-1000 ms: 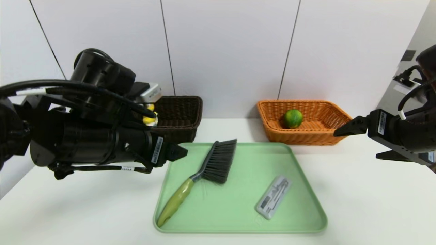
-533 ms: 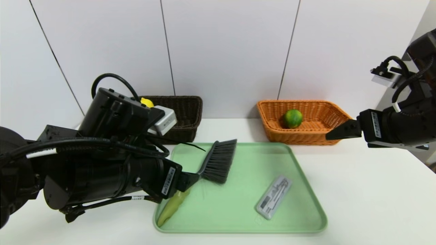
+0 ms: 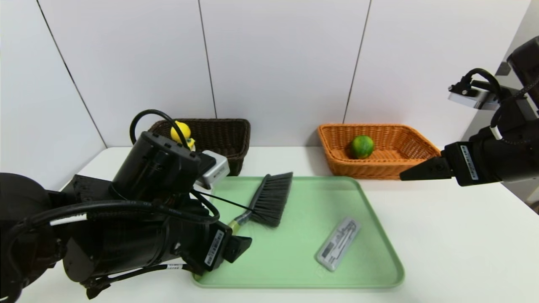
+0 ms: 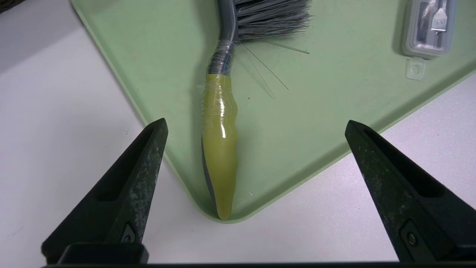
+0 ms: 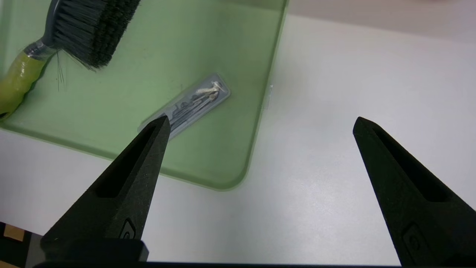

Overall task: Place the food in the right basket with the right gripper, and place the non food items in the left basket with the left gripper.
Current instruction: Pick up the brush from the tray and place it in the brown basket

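The lime is already in the orange basket, and the yellow toy sits in the dark basket, beyond the left fingers. Two things remain on the tray: the brush, its handle between the left gripper's wide-open, empty fingers, and the grey case, well apart from them. The right gripper's fingers, spread and empty, hang beyond the tray's right side; its share looks finished.

A smooth white table stands against a pale wall of glossy white panels, split by thin dark seams. Soft light brightens its surface; a grey wall strip shows beyond the table's right edge.
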